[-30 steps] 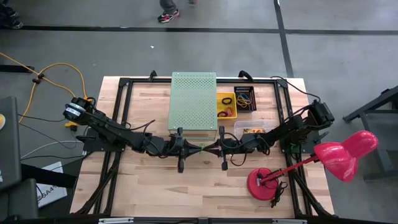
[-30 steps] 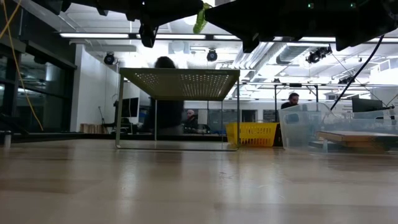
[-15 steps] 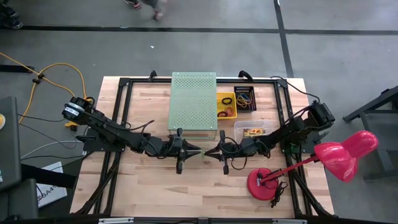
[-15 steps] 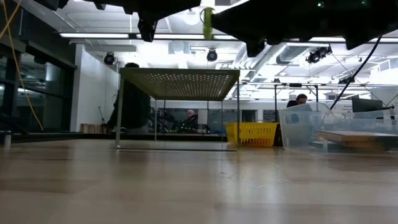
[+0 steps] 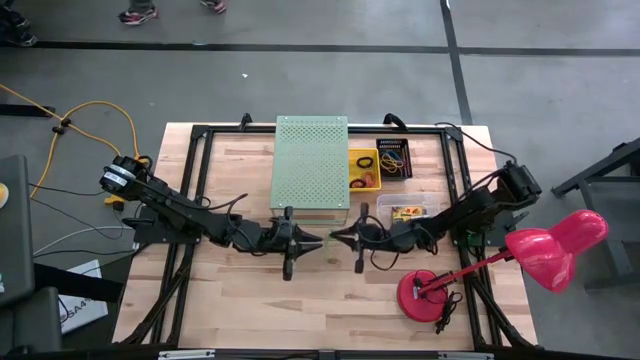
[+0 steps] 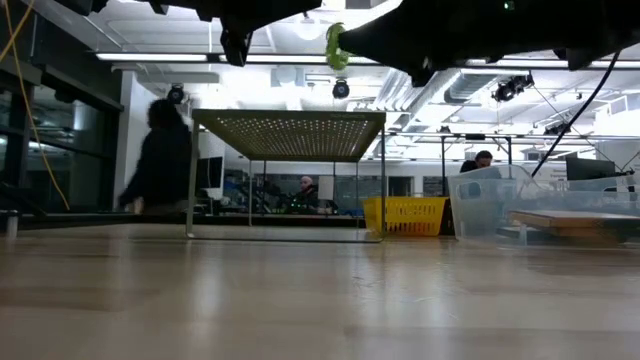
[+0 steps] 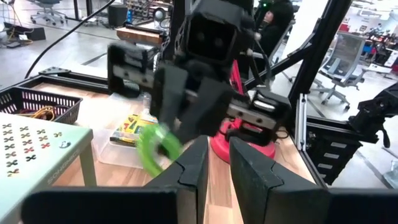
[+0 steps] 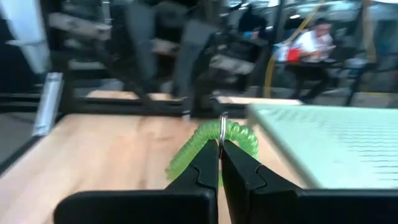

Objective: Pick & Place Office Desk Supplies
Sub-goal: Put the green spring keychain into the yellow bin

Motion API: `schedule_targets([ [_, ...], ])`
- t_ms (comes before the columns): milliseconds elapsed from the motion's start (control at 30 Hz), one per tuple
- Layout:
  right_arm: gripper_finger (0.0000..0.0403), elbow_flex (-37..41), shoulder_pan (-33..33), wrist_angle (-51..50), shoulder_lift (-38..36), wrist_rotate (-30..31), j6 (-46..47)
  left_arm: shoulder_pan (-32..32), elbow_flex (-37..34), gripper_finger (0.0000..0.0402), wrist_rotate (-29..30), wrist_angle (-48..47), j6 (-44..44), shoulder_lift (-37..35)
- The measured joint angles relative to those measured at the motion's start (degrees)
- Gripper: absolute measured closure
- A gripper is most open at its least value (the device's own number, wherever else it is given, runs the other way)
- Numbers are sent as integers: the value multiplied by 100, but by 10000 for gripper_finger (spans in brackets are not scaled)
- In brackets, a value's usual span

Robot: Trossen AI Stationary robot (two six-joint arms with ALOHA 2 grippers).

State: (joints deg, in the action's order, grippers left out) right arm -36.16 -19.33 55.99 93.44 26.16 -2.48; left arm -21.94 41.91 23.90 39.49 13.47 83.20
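A green coiled elastic band (image 8: pixel 208 148) hangs in the air over the middle of the table, just in front of the pale-green perforated box. My right gripper (image 8: pixel 219 144) is shut on it and points level toward the table's left. My left gripper (image 7: pixel 217 158) faces it from the left, a short gap away (image 5: pixel 316 240), open with nothing between its fingers. The band (image 7: pixel 152 149) shows below the right fingertips in the left wrist view. More bands lie in a yellow tray (image 5: pixel 363 168) and a black basket (image 5: pixel 393 158). A crayon box (image 5: pixel 405 211) lies in a clear bin. My right gripper pinches the green band's loop at one spot on its coil (image 8: pixel 225 132) between its two fingertips. The fingers come level from the table's right. The rest of the loop (image 6: pixel 335 47) hangs below the fingertips, high above the table top and touching nothing else.
The pale-green perforated box (image 5: pixel 311 165) stands on legs at the far middle. A pink desk lamp (image 5: pixel 520 255) stands at the near right, close to the right arm. Bare wood lies in front of both grippers. People move in the room behind.
The green band lay stretched between the two grippers' tips. It now hangs as a loop from my right gripper alone, and a gap shows between the grippers. My right gripper has turned at the wrist with the band. My left gripper has kept its place.
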Motion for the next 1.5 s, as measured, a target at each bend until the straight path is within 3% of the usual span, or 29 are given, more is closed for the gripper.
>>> schedule_targets([
  [333,400,0,419,-6,-451,1339,-784,1,0,341,-4,-1,0,0],
  [633,400,0,1410,-276,-457,2376,-484,1,0,341,-9,-4,-2,0],
  [867,400,0,2008,-630,-456,2510,-255,1,0,341,-11,-97,-4,0],
  [1033,400,0,2353,-1345,-456,2415,418,1,0,341,-11,-110,-3,0],
  [1300,400,-31,2631,-2654,-500,2088,1771,1,0,341,-10,-179,9,2],
  [1500,400,-28,2831,-3091,-496,1404,2313,1,0,341,-9,-195,17,2],
])
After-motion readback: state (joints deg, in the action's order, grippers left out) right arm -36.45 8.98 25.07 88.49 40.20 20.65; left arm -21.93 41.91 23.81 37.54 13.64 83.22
